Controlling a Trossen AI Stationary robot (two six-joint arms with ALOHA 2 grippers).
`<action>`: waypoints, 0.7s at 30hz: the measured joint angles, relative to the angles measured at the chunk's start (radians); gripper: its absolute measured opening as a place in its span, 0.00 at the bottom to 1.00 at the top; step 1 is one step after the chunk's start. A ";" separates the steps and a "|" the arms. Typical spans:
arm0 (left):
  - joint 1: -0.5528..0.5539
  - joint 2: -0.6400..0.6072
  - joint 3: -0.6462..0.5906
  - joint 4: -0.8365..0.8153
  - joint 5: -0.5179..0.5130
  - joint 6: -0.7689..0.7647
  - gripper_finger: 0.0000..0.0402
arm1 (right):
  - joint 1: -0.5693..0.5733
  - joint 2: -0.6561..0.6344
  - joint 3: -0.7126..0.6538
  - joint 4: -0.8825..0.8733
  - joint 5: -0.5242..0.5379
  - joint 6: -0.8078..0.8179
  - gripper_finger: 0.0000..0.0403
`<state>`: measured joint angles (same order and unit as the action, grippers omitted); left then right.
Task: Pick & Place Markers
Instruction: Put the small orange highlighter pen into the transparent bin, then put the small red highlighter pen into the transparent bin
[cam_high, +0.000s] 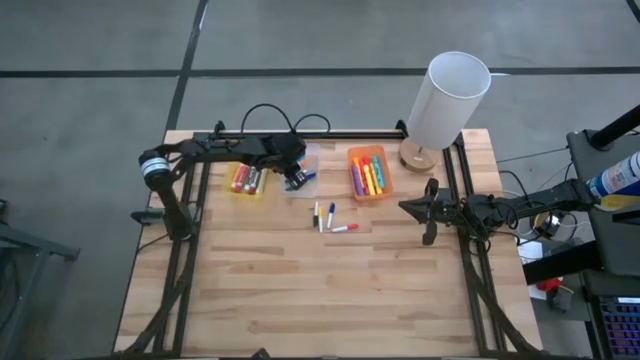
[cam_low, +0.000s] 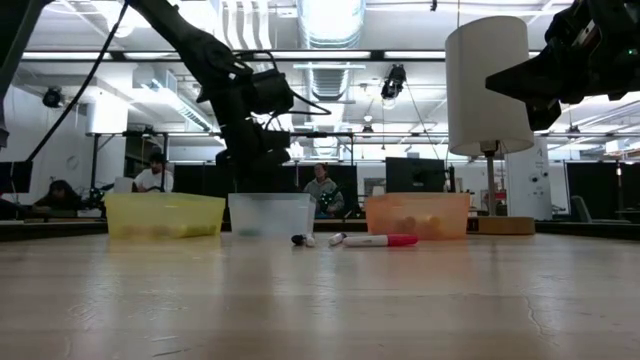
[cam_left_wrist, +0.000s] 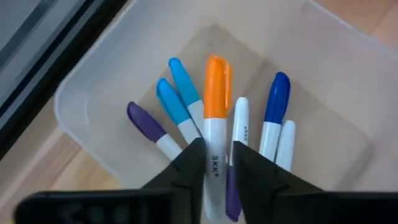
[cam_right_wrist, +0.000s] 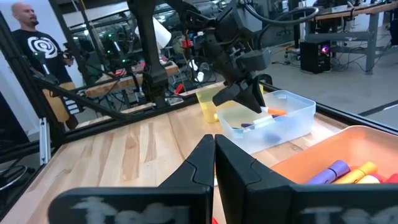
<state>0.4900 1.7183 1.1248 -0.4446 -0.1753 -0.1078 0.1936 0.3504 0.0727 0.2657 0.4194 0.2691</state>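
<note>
My left gripper (cam_high: 295, 182) hangs over the clear bin (cam_high: 303, 160), shut on a white marker with an orange cap (cam_left_wrist: 217, 87). Several markers with blue and purple caps (cam_left_wrist: 177, 102) lie on that bin's floor. Four loose markers (cam_high: 331, 214) lie on the wooden table in front of the bins. The yellow bin (cam_high: 246, 180) and the orange bin (cam_high: 369, 173) each hold several markers. My right gripper (cam_right_wrist: 214, 149) waits shut at the table's right edge, touching nothing. My left gripper pinches the marker's white body (cam_left_wrist: 216, 163) between its two fingers, below the orange cap. The fingers (cam_left_wrist: 189, 165) slant down into the clear bin from above and lie across the marker. The cap end sticks out roughly level above the markers on the bin floor.
A white lamp (cam_high: 445, 105) on a wooden foot stands at the far right, behind the orange bin. The three bins stand in a row along the table's far side. The near half of the table (cam_high: 320, 300) is bare wood. People show in the room beyond.
</note>
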 joint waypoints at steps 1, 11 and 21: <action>0.000 0.001 0.000 -0.001 0.000 0.000 0.23 | 0.000 0.000 0.000 0.000 0.000 0.000 0.02; -0.002 0.000 0.006 -0.001 -0.001 -0.018 0.35 | 0.000 0.000 0.000 0.000 0.000 0.000 0.02; -0.091 -0.071 0.026 0.008 -0.001 0.060 0.35 | 0.000 0.000 0.000 0.000 0.000 0.000 0.02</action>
<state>0.3994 1.6472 1.1511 -0.4362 -0.1764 -0.0476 0.1940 0.3504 0.0727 0.2657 0.4191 0.2691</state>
